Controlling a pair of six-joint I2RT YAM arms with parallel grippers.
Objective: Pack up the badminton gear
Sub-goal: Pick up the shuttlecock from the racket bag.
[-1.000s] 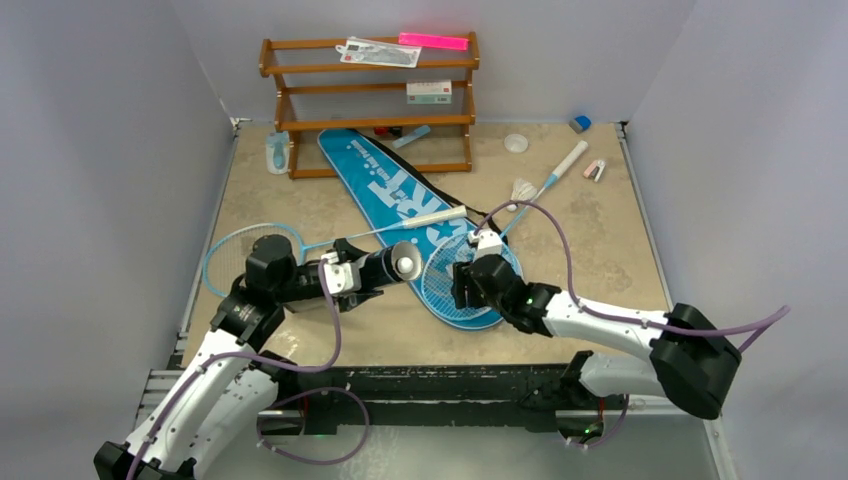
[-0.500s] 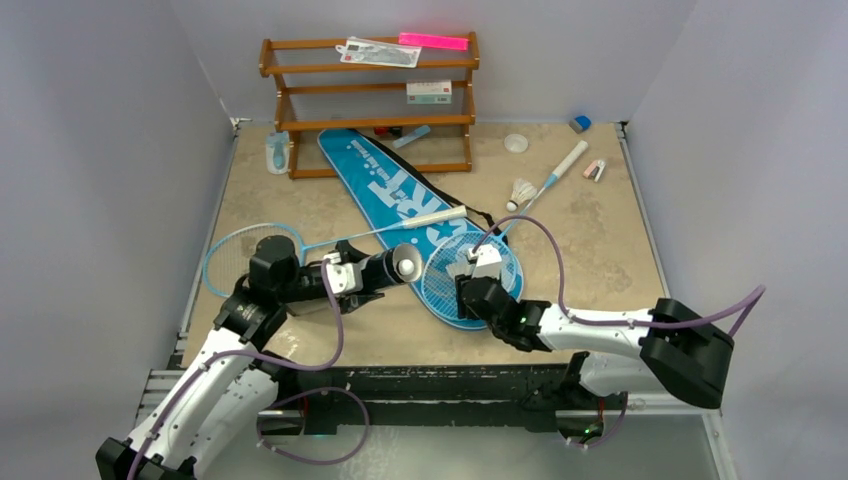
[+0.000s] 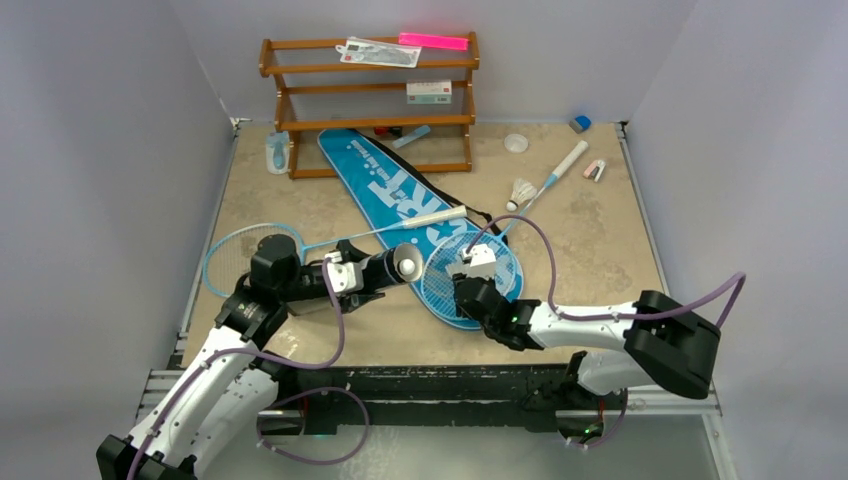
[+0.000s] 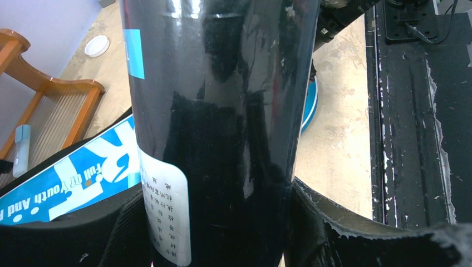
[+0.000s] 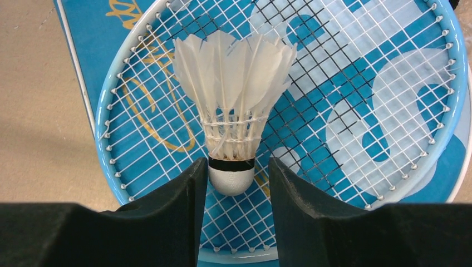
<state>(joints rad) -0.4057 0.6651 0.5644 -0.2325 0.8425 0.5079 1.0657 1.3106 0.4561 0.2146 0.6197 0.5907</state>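
Observation:
My left gripper [image 3: 345, 275] is shut on the black cylinder tube [image 3: 385, 268], held sideways with its open end pointing right; the tube [image 4: 217, 111] fills the left wrist view. My right gripper [image 5: 236, 167] is low over a light-blue racket head [image 5: 106, 128] that lies on the blue SPORT bag [image 3: 390, 185]. A white feather shuttlecock [image 5: 234, 72] lies on the strings. Its cork sits between my open fingers: the left finger [image 5: 178, 211] touches it, and a gap shows on the right. The other racket [image 3: 240, 255] lies at the left. A second shuttlecock [image 3: 521, 190] rests at the back right.
A brown three-tier rack [image 3: 370, 100] stands at the back, with a pale-blue bottle [image 3: 277, 152] to its left. A white disc [image 3: 516, 143], a small blue block [image 3: 580, 123] and a pink-white clip [image 3: 595, 170] lie at the back right. Grey walls close in both sides.
My right gripper has dropped lower over the racket head, its fingers narrowing round the shuttlecock's cork. The left arm and the tube have stayed put.

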